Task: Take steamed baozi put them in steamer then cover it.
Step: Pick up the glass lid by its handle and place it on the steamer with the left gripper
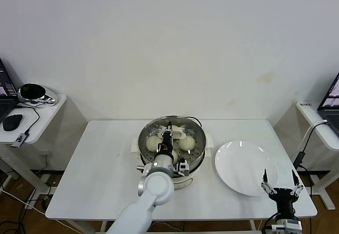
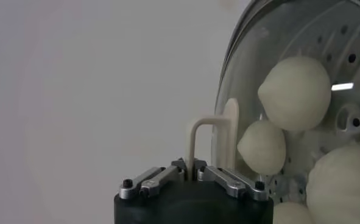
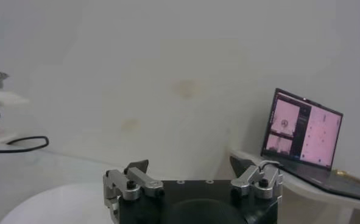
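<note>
Four steamed baozi (image 2: 295, 91) show inside the steamer (image 1: 196, 138) only in the left wrist view; the head view hides some behind the arm. The left pincer (image 2: 193, 173) is clamped on the cover (image 2: 228, 137) handle over the pot. The right pincer (image 1: 282, 183) hangs wide beside the white plate (image 1: 238, 165) near the bench (image 1: 100, 165) edge.

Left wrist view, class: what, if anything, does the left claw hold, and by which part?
The left claw is shut on the cover, gripping its cream-white handle. The right claw, open near the plate, holds nothing.
</note>
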Controlling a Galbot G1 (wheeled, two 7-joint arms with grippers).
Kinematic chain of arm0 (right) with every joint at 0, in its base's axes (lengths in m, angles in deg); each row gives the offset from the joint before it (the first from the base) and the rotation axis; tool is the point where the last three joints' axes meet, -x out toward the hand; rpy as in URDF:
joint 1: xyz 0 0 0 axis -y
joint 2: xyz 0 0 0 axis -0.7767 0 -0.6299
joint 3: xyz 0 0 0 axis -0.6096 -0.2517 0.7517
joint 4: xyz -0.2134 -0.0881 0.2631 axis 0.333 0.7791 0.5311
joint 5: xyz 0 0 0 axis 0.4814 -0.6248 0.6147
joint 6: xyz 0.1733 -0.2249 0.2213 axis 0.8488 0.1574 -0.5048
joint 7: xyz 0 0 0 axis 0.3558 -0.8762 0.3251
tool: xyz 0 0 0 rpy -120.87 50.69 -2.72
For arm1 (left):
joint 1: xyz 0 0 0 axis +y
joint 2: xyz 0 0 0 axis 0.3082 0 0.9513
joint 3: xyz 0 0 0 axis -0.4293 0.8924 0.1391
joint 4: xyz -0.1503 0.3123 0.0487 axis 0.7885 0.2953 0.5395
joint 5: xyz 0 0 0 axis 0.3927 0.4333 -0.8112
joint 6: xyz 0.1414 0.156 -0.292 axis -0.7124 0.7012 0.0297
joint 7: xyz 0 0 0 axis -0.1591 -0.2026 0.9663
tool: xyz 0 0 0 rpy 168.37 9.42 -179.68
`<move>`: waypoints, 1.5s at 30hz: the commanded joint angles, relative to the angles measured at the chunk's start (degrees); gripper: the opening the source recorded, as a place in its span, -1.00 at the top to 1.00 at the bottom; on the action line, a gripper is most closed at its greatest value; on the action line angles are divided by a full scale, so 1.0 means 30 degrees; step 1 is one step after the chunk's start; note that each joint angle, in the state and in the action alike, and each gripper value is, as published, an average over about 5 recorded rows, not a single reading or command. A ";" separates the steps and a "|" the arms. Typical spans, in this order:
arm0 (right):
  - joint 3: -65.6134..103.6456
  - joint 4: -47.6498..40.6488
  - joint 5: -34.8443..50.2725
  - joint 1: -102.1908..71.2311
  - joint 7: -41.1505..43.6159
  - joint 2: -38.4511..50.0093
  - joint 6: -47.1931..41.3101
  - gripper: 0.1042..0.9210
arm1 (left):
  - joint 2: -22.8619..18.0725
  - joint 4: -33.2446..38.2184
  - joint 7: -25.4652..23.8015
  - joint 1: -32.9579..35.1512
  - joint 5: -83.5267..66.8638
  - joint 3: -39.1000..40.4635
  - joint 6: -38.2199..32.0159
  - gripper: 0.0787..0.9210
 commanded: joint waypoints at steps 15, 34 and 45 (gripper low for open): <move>-0.0163 -0.0062 -0.0137 0.0009 0.0012 -0.0069 0.0050 -0.76 | -0.0034 0.0138 0.0029 0.0136 0.0052 -0.0014 -0.0221 0.84; -0.0378 -0.0123 -0.0239 0.0076 0.0038 -0.0047 0.0025 -0.76 | -0.0053 0.2209 0.0380 0.1704 -0.0457 -0.0321 0.0226 0.38; -0.0334 -0.0265 -0.0268 0.0037 0.0036 0.0005 0.0049 -0.76 | 0.2430 0.6511 0.2127 0.5263 -0.4356 -0.1335 -0.0735 -0.36</move>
